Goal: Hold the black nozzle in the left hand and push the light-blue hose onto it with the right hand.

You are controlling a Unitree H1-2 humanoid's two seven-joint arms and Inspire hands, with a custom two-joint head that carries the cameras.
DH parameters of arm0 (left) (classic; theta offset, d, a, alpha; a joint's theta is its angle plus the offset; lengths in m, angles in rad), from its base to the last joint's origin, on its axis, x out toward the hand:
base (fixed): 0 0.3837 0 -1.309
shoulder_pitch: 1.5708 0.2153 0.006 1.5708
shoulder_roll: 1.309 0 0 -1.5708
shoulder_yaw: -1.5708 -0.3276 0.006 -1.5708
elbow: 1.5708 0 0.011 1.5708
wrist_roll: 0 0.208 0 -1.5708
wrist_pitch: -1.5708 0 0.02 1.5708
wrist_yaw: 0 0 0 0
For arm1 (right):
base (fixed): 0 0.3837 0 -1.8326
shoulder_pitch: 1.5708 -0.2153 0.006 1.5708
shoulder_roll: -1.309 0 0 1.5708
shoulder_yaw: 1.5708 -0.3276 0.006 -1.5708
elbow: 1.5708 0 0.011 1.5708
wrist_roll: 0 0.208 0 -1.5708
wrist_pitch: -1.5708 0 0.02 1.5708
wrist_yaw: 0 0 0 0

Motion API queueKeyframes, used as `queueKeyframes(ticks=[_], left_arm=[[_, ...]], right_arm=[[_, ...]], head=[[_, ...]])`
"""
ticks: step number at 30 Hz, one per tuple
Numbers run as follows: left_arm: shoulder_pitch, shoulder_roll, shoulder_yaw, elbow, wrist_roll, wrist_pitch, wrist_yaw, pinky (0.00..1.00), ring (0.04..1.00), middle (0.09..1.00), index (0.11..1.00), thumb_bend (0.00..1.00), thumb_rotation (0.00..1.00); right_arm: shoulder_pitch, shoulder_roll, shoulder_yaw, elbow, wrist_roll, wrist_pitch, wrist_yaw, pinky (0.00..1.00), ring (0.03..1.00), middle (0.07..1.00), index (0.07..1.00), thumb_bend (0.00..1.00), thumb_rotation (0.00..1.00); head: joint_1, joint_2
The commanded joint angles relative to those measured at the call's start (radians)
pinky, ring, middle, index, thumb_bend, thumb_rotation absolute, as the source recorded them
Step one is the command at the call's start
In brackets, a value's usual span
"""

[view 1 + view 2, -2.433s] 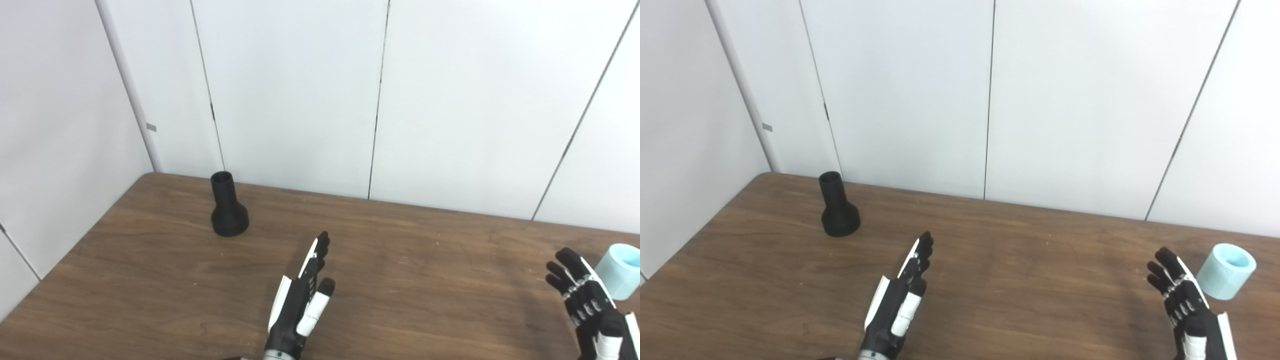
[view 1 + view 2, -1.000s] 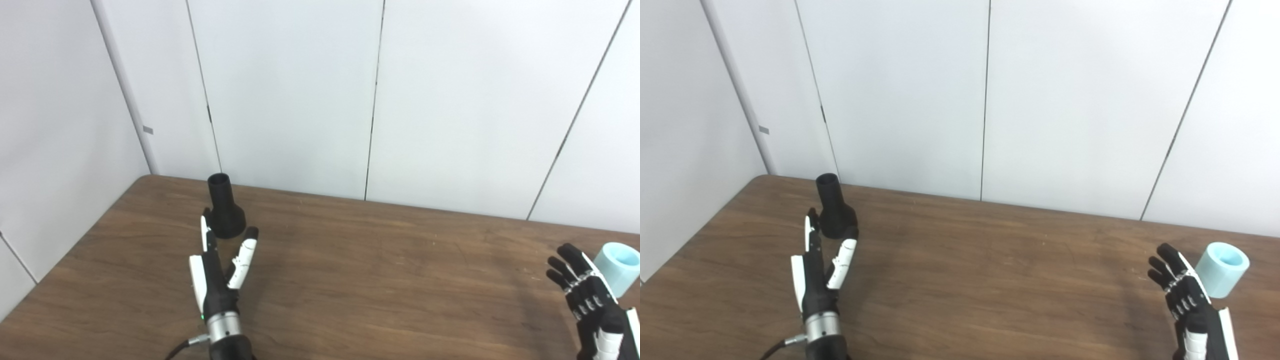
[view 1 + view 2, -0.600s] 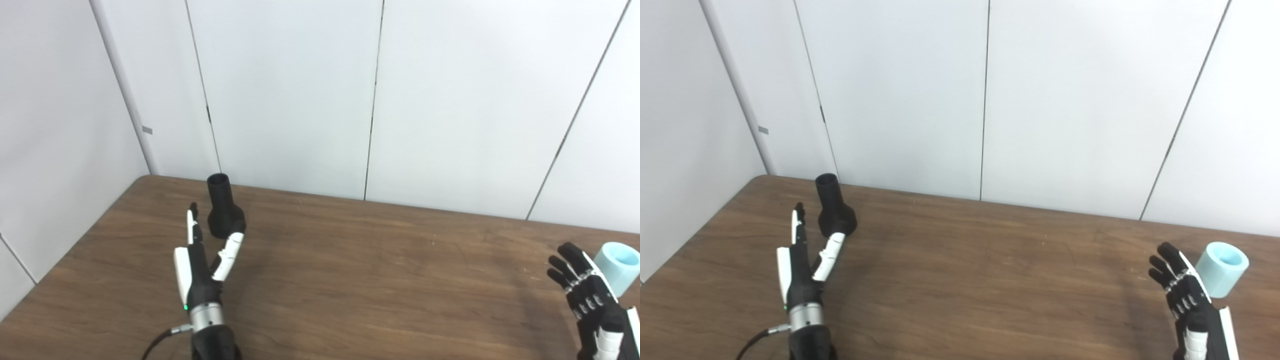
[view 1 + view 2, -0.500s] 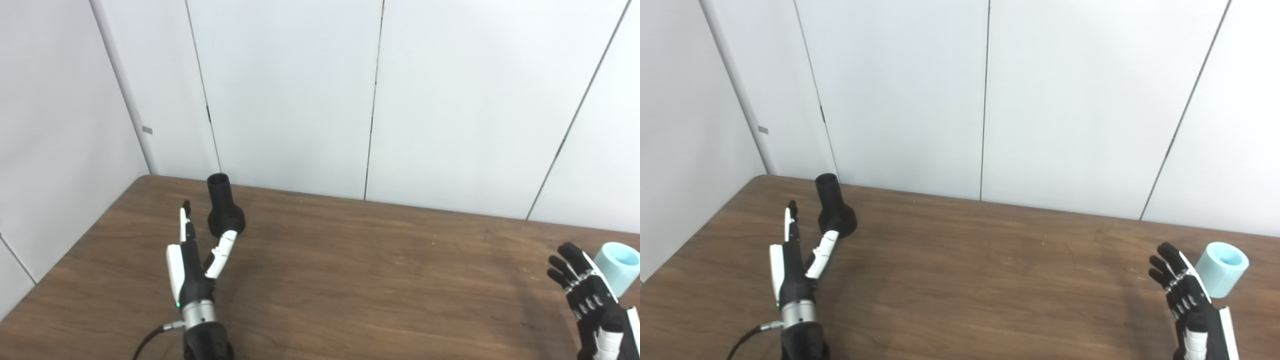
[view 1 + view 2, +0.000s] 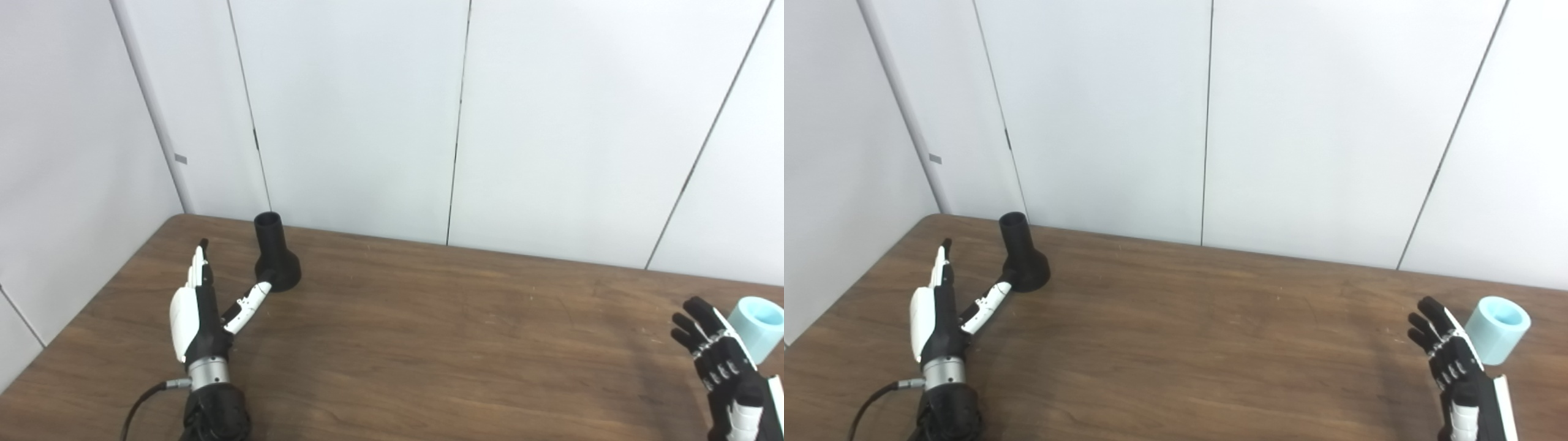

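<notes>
The black nozzle [image 5: 275, 254] stands upright on its wide base at the back left of the table, narrow mouth up. My left hand [image 5: 202, 306] is open just to its left and nearer me, fingers straight and thumb reaching toward the nozzle's base; whether the thumb touches it I cannot tell. The light-blue hose piece [image 5: 758, 327], a short tube, stands at the far right edge of the left eye view, seen whole in the right eye view [image 5: 1497, 329]. My right hand [image 5: 1451, 358] is open beside it on its left, holding nothing.
The brown wooden table [image 5: 459, 343] meets white wall panels [image 5: 367, 122] along its back and left sides. A thin cable [image 5: 144, 407] trails from my left wrist.
My left hand has swung left from the table's middle to the nozzle's left side, and its thumb has spread toward the nozzle. The right hand, hose and nozzle have stayed put.
</notes>
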Motion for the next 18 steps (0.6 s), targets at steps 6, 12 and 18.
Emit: queueKeyframes(ticks=[6,12,18], left_arm=[[-0.012,0.045,-0.032,0.035,0.043,0.003,-0.007,1.00,1.000,0.988,0.881,0.77,0.63],[-0.032,0.076,-0.059,0.049,0.042,0.001,-0.038,1.00,1.000,0.982,0.873,0.79,0.63],[-0.048,0.091,-0.079,0.076,0.031,-0.039,-0.056,1.00,1.000,0.980,0.860,0.80,0.61]], right_arm=[[0.082,0.022,0.003,0.101,-0.004,-0.013,-0.006,0.85,0.878,0.905,0.879,0.73,1.00],[0.081,0.021,0.003,0.102,-0.003,-0.012,-0.006,0.85,0.879,0.905,0.880,0.72,1.00],[0.083,0.021,0.003,0.096,-0.004,-0.007,-0.006,0.85,0.878,0.905,0.880,0.72,1.00]], head=[[0.003,0.002],[0.001,0.003],[0.002,0.004]])
